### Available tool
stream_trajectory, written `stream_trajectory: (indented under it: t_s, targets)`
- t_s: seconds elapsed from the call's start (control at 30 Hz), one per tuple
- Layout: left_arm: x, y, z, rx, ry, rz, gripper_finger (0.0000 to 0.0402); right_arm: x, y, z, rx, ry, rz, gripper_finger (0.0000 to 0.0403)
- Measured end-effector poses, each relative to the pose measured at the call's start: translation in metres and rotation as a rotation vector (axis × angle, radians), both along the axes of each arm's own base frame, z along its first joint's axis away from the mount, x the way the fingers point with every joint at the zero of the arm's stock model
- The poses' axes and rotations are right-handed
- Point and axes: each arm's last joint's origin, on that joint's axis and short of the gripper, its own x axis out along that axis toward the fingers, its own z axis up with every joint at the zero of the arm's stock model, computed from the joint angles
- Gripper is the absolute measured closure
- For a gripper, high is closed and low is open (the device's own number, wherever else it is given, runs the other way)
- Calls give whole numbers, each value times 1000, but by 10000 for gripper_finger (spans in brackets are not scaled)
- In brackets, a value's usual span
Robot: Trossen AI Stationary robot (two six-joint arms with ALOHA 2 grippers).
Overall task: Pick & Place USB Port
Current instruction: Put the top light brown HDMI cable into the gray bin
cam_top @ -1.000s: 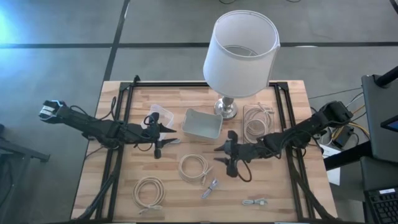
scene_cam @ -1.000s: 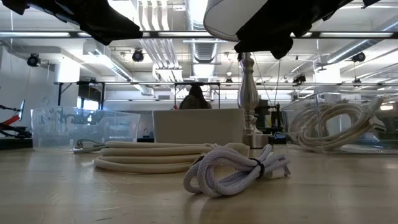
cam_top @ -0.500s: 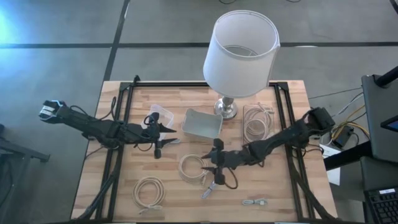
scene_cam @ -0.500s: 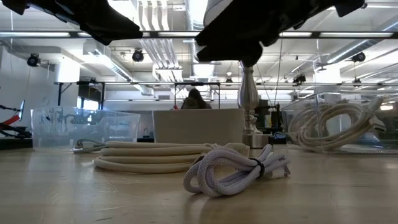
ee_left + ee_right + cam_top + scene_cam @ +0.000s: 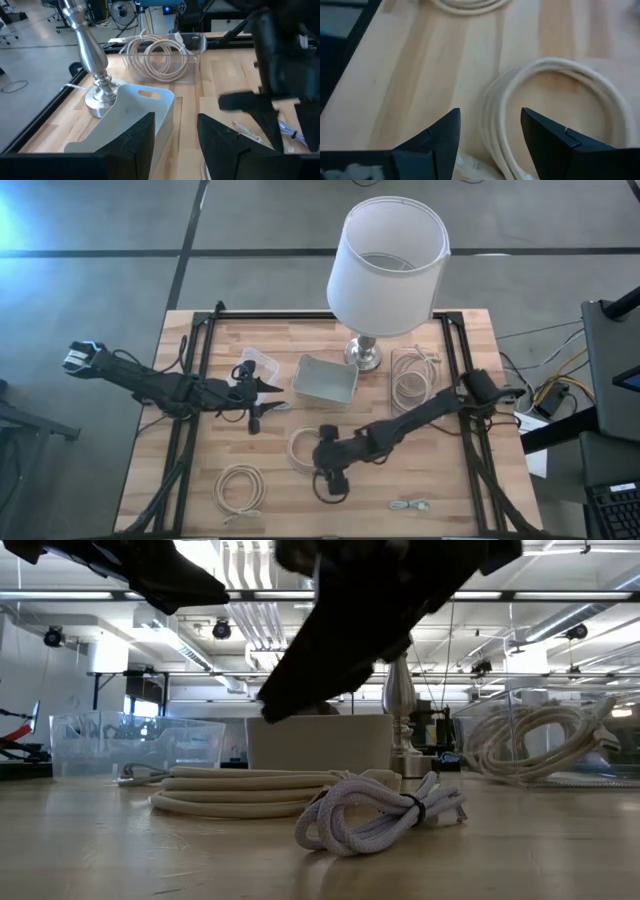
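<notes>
The pale butcher-block wooden bench (image 5: pixel 200 480) carries several coiled cables. The right arm's dark gripper (image 5: pixel 331 477) reaches low over the front middle of the bench, its jaws spread open with nothing between them, just over the edge of a smooth cream round cable coil (image 5: pixel 308 448), whose thick rubbery loops fill the right wrist view (image 5: pixel 555 100). Just in front of that coil, under the right gripper, lies the small bundled white braided USB cable (image 5: pixel 375 815), tied with a dark band; in the high view the gripper covers it. A second cream cable coil (image 5: pixel 240 488) lies at the front left, and a small grey plug-ended cable (image 5: pixel 410 505) at the front right.

The left arm's dark gripper (image 5: pixel 262 394) waits at the left middle, jaws open and empty, pointing toward the pale grey rectangular plastic tray (image 5: pixel 324 378). Behind the tray stands a lamp with a turned polished metal base (image 5: pixel 362 356) and a white drum-shaped fabric shade (image 5: pixel 390 265). A clear plastic box holding looped cream cable (image 5: pixel 412 377) sits to the lamp's right, and a small clear plastic tub (image 5: pixel 256 360) to the tray's left.
</notes>
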Motion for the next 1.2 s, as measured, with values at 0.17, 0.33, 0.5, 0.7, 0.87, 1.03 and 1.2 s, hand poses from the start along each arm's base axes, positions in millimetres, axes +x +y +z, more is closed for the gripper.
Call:
stream_trajectory:
  t_s: [0.17, 0.33, 0.5, 0.7, 0.87, 1.03, 1.2]
  targets:
    - [1, 0, -2, -18, 11, 5, 250, 13, 4, -10, -34, 85, 26, 197]
    - [2, -1, -4, -21, 15, 6, 250, 21, 3, -21, -39, 142, 29, 197]
    - [3, -1, -4, -22, 17, 6, 250, 28, 1, -37, -21, 177, -34, 199]
    - [3, -1, -3, -44, 9, 11, 250, 27, -3, -42, 7, 211, -88, 236]
    - [3, -1, -3, -45, 9, 11, 250, 27, -4, -39, 7, 219, -86, 313]
    - [3, -1, -3, -57, 6, 14, 250, 28, -3, -29, 10, 240, -79, 376]
    - [3, -1, -3, -83, 2, 21, 250, 28, -2, -2, -4, 260, -81, 372]
